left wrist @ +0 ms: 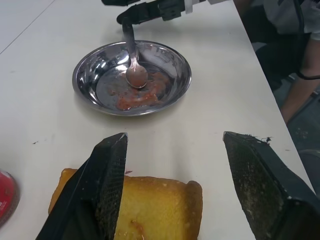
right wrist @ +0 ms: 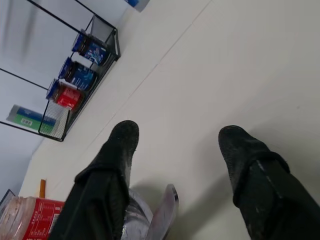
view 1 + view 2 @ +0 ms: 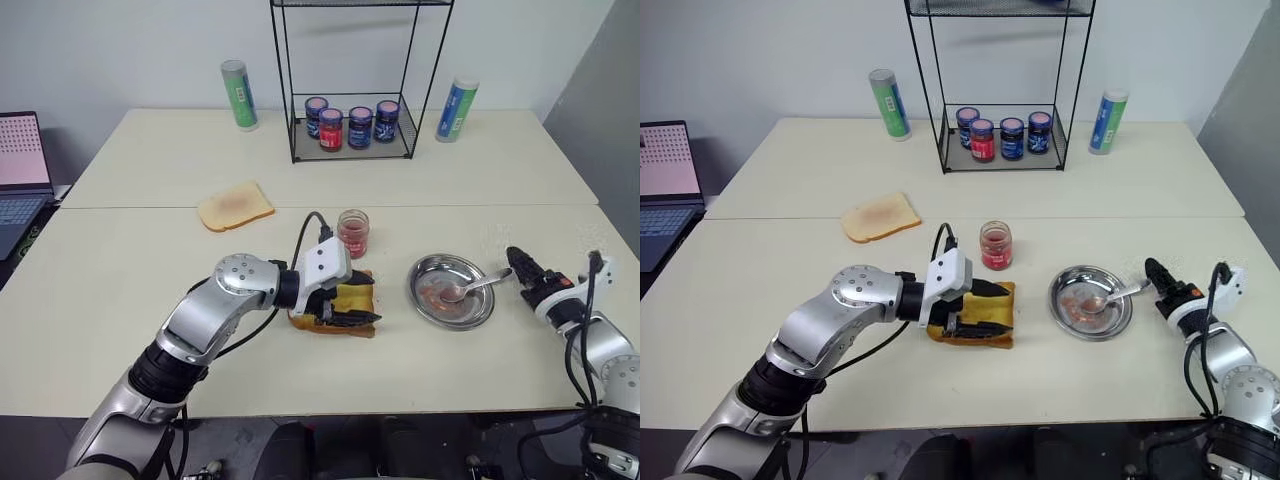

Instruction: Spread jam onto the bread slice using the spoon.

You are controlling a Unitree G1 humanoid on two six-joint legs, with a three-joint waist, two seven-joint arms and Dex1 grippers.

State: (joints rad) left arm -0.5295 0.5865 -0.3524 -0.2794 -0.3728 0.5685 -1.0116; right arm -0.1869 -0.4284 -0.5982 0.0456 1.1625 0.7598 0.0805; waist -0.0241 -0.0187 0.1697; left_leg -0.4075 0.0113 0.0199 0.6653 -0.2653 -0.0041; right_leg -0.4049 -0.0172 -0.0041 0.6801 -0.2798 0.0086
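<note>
Working from your left across the table, you are passing a paler slice [image 3: 235, 207] lying untouched at about ten o'clock from the centre; it is not the one you are spreading.

Next you are coming to the left gripper [image 3: 352, 305], which is hanging over the bread slice [image 3: 985, 315] at about six o'clock of the scene. In the left wrist view its fingers [image 1: 107, 175] are standing spread, above the slice rather than pinching it; they are not touching the crust. A trace of something glossy is showing on the slice's near face, but I cannot tell how much of the top is covered, since the gripper is hiding it.

Just beyond, at twelve o'clock from the slice, the jam [image 3: 353, 233] is sitting in its open jar, upright and near the bread.

Moving right, the spoon [image 1: 134, 62] is lying in the steel dish [image 3: 430, 305], bowl down among red smears, handle pointing to three o'clock over the rim.

At the far right, the right gripper [image 3: 528, 272] is sitting just off the handle's end with its fingers apart and nothing between them.

My judgement: you are looking at a spoon already put down, so the spreading is either finished or paused. Check the bread's top before calling it done.
</note>
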